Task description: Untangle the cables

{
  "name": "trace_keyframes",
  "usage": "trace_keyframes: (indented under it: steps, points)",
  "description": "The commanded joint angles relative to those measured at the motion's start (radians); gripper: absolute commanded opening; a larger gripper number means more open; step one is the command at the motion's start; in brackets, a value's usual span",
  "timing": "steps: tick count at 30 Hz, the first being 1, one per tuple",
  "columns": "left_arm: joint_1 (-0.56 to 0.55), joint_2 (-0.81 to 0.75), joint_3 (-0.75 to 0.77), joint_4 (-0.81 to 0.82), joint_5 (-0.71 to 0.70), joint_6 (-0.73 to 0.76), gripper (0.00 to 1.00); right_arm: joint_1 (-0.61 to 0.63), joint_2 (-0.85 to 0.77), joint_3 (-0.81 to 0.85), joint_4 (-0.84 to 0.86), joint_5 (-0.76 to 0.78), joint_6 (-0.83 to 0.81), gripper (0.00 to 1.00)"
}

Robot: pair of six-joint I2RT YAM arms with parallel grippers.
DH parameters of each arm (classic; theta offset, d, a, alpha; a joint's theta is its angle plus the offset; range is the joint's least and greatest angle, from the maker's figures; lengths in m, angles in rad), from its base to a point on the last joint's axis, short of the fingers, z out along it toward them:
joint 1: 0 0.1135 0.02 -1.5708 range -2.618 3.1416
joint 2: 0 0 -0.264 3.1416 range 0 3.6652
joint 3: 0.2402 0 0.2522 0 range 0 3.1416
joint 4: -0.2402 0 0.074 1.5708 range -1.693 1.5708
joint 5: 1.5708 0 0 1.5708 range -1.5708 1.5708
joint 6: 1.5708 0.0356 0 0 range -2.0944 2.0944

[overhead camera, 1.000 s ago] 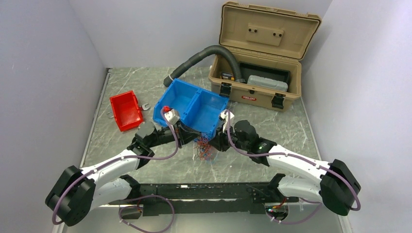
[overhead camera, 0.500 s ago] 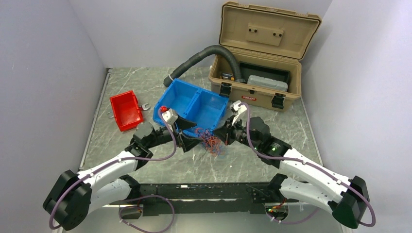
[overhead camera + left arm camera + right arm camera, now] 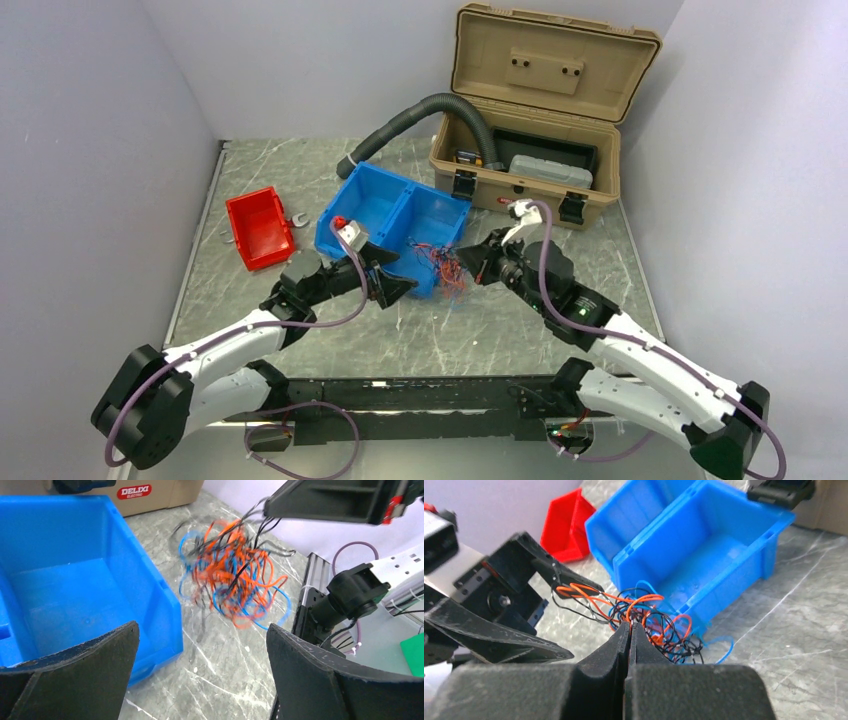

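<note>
The cables are a tangled ball of thin red, blue and black wires. The ball hangs above the table beside the blue bin's right front corner. My right gripper is shut on strands at the top of the cables; its fingers are pressed together. My left gripper stands open just left of the tangle, holding nothing. In the left wrist view the cables dangle ahead of its spread fingers, apart from them.
The blue bin has two compartments and sits mid-table. An open tan toolbox stands at the back right with a grey corrugated hose running from it. A red bin and a small wrench lie at the left.
My left gripper has opened and let go of the tangle. My right gripper has closed fully and carried the tangle up and to the right, away from the left gripper.
</note>
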Motion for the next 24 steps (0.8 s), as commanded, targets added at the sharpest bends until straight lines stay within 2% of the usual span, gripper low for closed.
trace_keyframes:
  steps: [1, 8, 10, 15, 18, 19, 20, 21, 22, 24]
  points:
    - [0.0, -0.015, 0.028, -0.014, -0.055, -0.023, 0.99, 0.002, -0.065, 0.036, 0.058, 0.112, 0.022, 0.0]
    - [0.0, 0.104, 0.046, 0.176, 0.195, -0.086, 0.99, 0.001, -0.021, 0.076, 0.107, -0.043, -0.016, 0.0]
    - [0.0, 0.127, 0.046, 0.216, 0.221, -0.104, 1.0, 0.003, 0.001, 0.084, 0.135, -0.082, -0.009, 0.0]
    - [0.0, 0.115, 0.049, 0.186, 0.212, -0.078, 0.97, 0.004, 0.022, 0.072, 0.223, -0.187, 0.031, 0.0]
    - [0.0, 0.107, 0.047, 0.19, 0.217, -0.075, 0.88, 0.003, 0.036, 0.069, 0.254, -0.225, 0.057, 0.0]
    - [0.001, 0.108, 0.049, 0.189, 0.22, -0.075, 0.77, 0.004, 0.043, 0.069, 0.256, -0.233, 0.064, 0.0]
    - [0.0, 0.109, 0.051, 0.193, 0.221, -0.074, 0.61, 0.003, 0.048, 0.067, 0.257, -0.243, 0.067, 0.0]
    - [-0.001, 0.111, 0.052, 0.187, 0.216, -0.074, 0.5, 0.003, 0.049, 0.064, 0.259, -0.25, 0.071, 0.0]
    - [0.0, 0.112, 0.055, 0.176, 0.205, -0.074, 0.46, 0.004, 0.044, 0.056, 0.261, -0.252, 0.077, 0.0]
    - [-0.001, 0.111, 0.063, 0.153, 0.189, -0.07, 0.49, 0.005, 0.02, 0.033, 0.271, -0.244, 0.088, 0.0]
